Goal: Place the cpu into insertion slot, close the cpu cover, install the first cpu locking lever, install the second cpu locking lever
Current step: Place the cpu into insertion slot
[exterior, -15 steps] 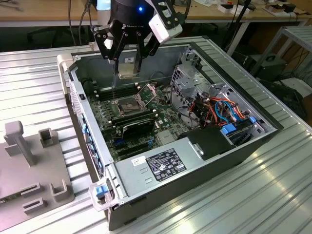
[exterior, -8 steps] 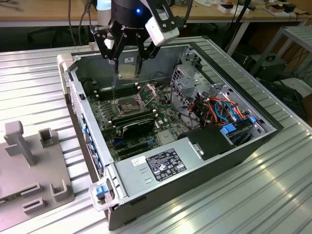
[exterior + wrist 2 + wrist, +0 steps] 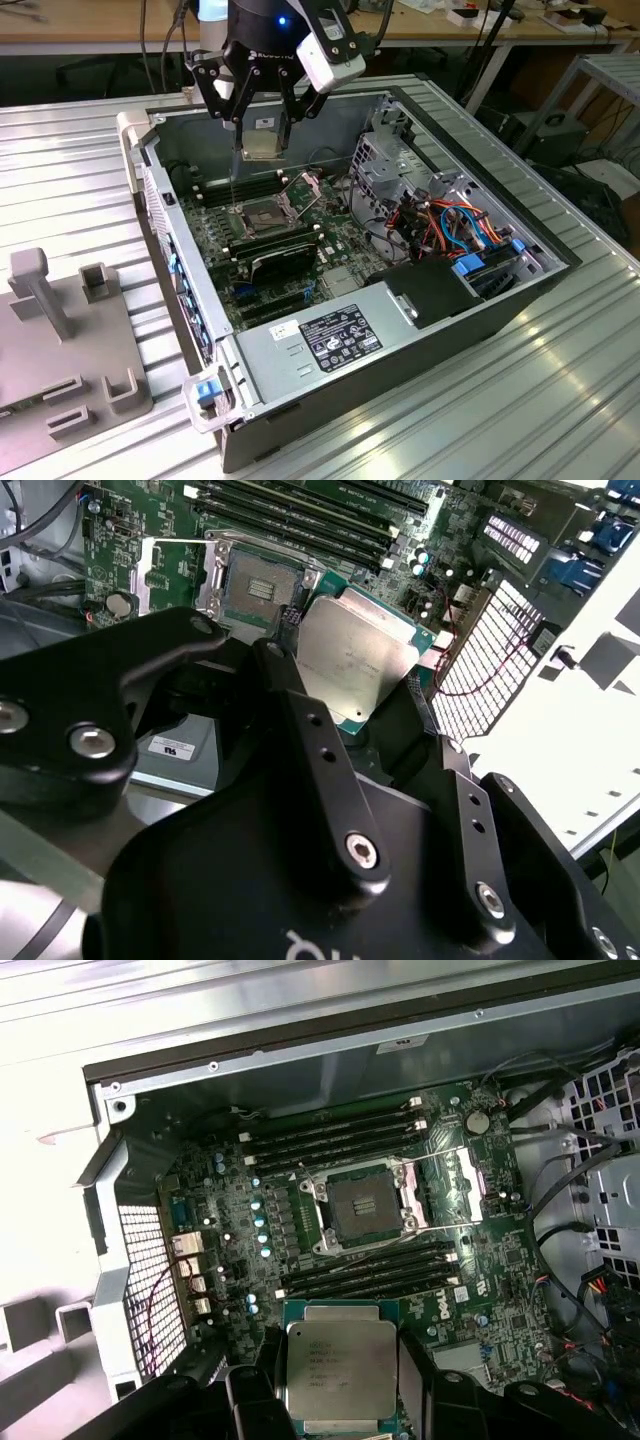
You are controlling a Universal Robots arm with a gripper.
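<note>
Both wrist views show black jaws clamping the silver square cpu (image 3: pixel 340 1375); exterior view, upper centre: above the dark insertion slot (image 3: pixel 262 215).

Bright room light thru-out, w/ streaky glare on the ribbed table (image 3: pixel 540 400), computer case (image 3: pixel 420 385) interior dimmer & shadowed in the exterior view, soft sheen on the cpu (image 3: pixel 355 655) top, & table beside the case blown out to white in both wrist views.
</note>
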